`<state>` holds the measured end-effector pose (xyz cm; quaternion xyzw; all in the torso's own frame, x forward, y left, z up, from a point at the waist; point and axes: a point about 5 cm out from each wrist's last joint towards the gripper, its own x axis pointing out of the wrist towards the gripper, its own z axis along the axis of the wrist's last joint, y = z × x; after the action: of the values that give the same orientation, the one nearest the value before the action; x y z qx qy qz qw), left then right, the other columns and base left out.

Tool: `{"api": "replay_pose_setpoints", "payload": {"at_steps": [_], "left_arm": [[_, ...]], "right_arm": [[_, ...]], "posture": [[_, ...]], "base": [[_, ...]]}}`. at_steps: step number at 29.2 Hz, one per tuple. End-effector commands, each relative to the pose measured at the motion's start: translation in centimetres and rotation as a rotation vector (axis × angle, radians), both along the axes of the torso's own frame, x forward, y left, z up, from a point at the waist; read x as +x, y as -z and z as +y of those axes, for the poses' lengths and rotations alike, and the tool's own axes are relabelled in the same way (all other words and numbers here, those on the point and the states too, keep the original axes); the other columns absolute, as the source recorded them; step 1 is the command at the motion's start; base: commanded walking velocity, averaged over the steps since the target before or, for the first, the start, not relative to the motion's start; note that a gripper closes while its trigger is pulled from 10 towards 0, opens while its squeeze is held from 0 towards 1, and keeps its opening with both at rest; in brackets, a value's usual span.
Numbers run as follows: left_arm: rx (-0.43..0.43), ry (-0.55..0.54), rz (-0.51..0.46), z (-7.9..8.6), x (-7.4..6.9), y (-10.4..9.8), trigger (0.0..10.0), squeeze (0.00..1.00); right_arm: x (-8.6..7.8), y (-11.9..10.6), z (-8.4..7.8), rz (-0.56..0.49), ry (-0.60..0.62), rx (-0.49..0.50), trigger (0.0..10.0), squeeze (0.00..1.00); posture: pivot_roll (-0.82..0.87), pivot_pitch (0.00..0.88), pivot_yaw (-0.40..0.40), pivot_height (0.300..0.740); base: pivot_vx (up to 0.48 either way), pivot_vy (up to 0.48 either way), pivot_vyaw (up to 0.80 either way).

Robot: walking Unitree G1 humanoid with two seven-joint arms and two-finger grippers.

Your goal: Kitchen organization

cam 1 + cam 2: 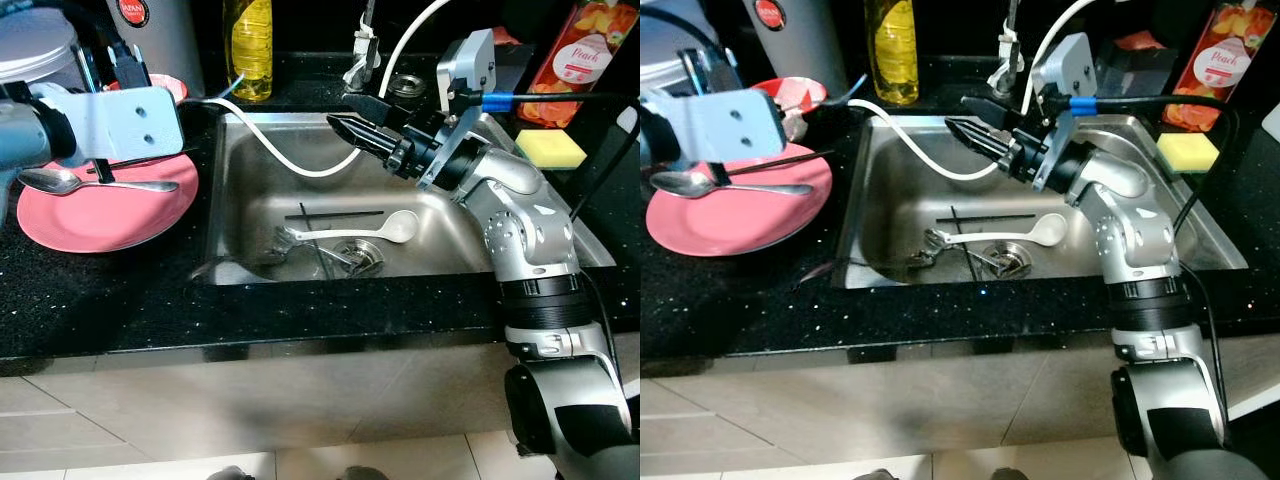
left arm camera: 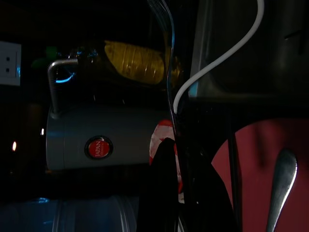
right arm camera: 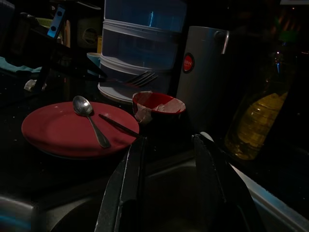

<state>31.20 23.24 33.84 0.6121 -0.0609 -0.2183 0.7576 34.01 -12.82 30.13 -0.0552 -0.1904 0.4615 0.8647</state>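
My left gripper [image 2: 176, 145] hovers over the pink plate [image 1: 110, 220] on the counter left of the sink, shut on a metal fork [image 3: 142, 77] whose tines point right, toward the sink. On the plate lie a metal spoon [image 1: 95, 183] and a thin dark chopstick [image 3: 118, 124]. Over the back of the steel sink [image 1: 240, 170] my right gripper [image 1: 338, 110] is open, its fingers pointing left with nothing between them. In the basin lie a white ladle [image 1: 395, 228], black chopsticks [image 1: 340, 215] and metal utensils [image 1: 300, 245] by the drain.
A white hose [image 1: 290, 150] loops across the sink. A red bowl [image 3: 157, 106], a steel jug [image 1: 165, 40] and a yellow oil bottle [image 1: 248, 45] stand behind the plate. A yellow sponge [image 1: 550, 148] and a peach carton [image 1: 585, 50] are at the back right.
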Motion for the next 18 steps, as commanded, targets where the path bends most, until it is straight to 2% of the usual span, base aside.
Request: {"api": "replay_pose_setpoints", "payload": {"at_steps": [1,7,8,12,13,14,15,18], "left_arm": [[-0.015,-0.017,-0.027,-0.1,0.1,-0.5,10.0,0.00],[-0.113,-0.010,-0.068,-1.0,1.0,-0.7,10.0,0.00],[-0.193,0.022,-0.073,-1.9,1.6,-0.7,10.0,0.00],[-0.394,0.090,0.016,-4.0,3.3,0.7,10.0,0.00],[-0.394,0.090,0.016,-4.0,3.3,0.7,10.0,0.00],[-0.436,0.096,0.035,-4.4,3.7,0.9,10.0,0.00],[-0.515,0.102,0.065,-5.3,4.7,1.3,10.0,0.00],[-0.562,0.116,0.081,-6.2,5.4,1.5,10.0,0.00]], "right_arm": [[-0.2,-0.2,0.1,-0.019,-0.002,0.000,10.0,0.00],[-0.2,-0.2,-0.2,-0.019,0.012,0.004,10.0,0.00],[-0.2,-0.2,-0.2,-0.019,0.017,0.009,10.0,0.00],[-0.2,-0.4,-0.5,-0.030,0.027,-0.005,10.0,0.00],[-0.2,-0.4,-0.5,-0.030,0.027,-0.005,10.0,0.00],[-0.1,-0.5,-0.8,-0.033,0.037,-0.009,10.0,0.00],[0.1,-0.6,-1.8,-0.040,0.079,-0.023,10.0,0.00],[0.2,-0.7,-2.7,-0.043,0.115,-0.030,10.0,0.00]], "posture": [[0.01,0.044,-0.001,0.740],[0.01,0.047,0.003,0.740],[0.01,0.049,0.008,0.740],[0.00,0.049,0.012,0.740],[0.00,0.049,0.012,0.740],[0.00,0.049,0.012,0.740],[0.00,0.050,0.014,0.740],[-0.02,0.052,0.024,0.740]], "base": [[0.000,0.000,0.00],[0.000,0.000,0.00],[0.000,0.000,0.00],[0.000,0.000,0.00],[0.000,0.000,0.00],[0.000,0.000,0.00],[0.000,0.000,0.00],[0.000,0.000,0.00]]}}
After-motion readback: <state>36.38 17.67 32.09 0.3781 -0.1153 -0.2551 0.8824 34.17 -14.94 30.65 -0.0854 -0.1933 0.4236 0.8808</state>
